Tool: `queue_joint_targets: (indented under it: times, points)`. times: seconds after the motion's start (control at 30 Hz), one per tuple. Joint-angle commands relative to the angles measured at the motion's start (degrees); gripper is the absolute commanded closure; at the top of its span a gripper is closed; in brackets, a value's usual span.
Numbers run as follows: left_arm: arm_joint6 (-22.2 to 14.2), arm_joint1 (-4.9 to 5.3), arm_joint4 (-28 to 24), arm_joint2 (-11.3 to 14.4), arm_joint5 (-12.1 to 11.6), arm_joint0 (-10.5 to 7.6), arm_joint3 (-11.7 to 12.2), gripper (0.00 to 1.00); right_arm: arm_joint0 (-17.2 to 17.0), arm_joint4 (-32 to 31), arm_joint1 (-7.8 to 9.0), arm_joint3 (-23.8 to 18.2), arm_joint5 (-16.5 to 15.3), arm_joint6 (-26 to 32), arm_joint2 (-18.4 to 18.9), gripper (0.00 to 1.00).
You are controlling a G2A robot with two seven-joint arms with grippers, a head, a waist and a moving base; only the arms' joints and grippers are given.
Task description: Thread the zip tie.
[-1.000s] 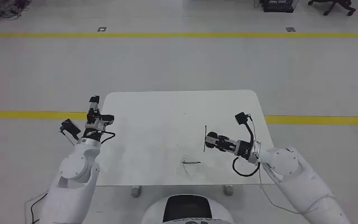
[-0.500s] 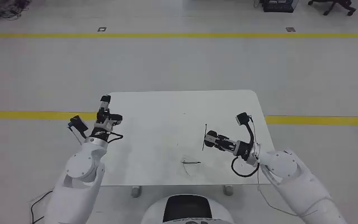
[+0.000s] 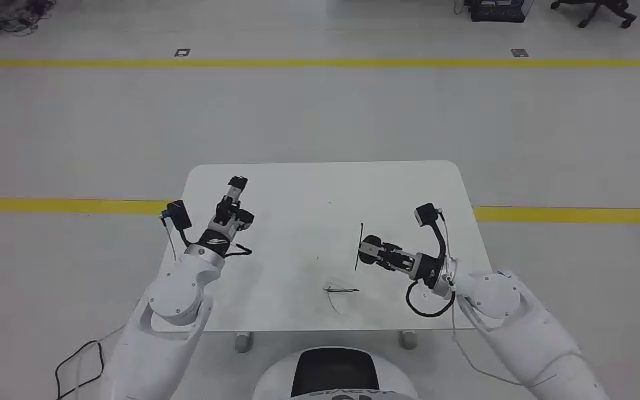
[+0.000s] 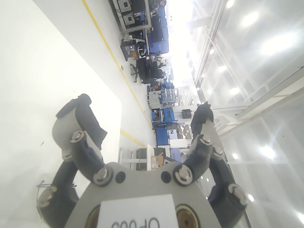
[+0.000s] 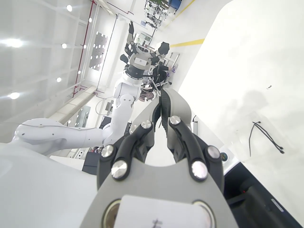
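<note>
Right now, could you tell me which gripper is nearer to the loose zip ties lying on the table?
Right. The right gripper is held well above the table, nearer to the loose zip ties; the left gripper is far across the table.

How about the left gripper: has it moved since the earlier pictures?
Yes. In the top view the left gripper went from the left edge of the table inward, toward its middle.
</note>
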Motion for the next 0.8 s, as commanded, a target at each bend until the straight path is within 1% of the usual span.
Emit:
queue_joint_targets:
  times: [0.0,0.07,0.17,0.27,0.3,0.33,0.4,0.43,0.7,0.77]
  points:
    - [-0.2,-0.01,0.0,0.1,-0.1,-0.06,0.0,0.0,0.0,0.0,0.0,0.0,0.0,0.0,0.0,1.0]
    - [-1.9,0.03,0.5,0.5,-0.1,-0.66,0.3,0.0,0.0,-0.2,-0.08,0.0,0.2,-0.8,-0.1,1.0]
    - [-6.3,0.09,1.0,2.0,-1.1,-1.72,1.1,0.0,0.7,0.3,-0.65,0.3,0.0,-3.0,-1.6,1.0]
    - [-10.6,0.18,2.4,3.8,-1.1,-2.97,2.7,0.0,2.0,1.5,-1.29,1.8,0.0,-3.6,-3.1,1.0]
    - [-11.5,0.18,2.4,4.2,-1.2,-3.38,3.2,0.0,2.5,1.9,-1.5,2.3,0.0,-3.6,-3.5,1.0]
    - [-13.7,0.18,1.9,4.9,-1.2,-3.97,4.2,0.0,3.1,2.9,-1.8,3.2,0.0,-3.3,-4.2,1.0]
    - [-17.4,0.32,2.9,5.8,-1.5,-5.43,5.9,0.0,4.2,4.5,-2.24,4.9,0.0,-2.0,-5.3,1.0]
    - [-18.0,0.34,3.3,6.0,-1.7,-5.85,6.3,0.0,5.1,5.1,-2.53,6.0,0.0,-1.4,-5.9,1.0]
    - [-18.0,0.34,3.3,6.0,-1.7,-5.85,6.3,0.0,5.1,5.1,-2.53,6.0,0.0,-1.4,-5.9,1.0]
    - [-17.8,0.25,2.5,6.5,-0.8,-6.38,7.0,0.0,5.1,5.0,-2.58,5.9,0.1,-1.8,-5.9,1.0]
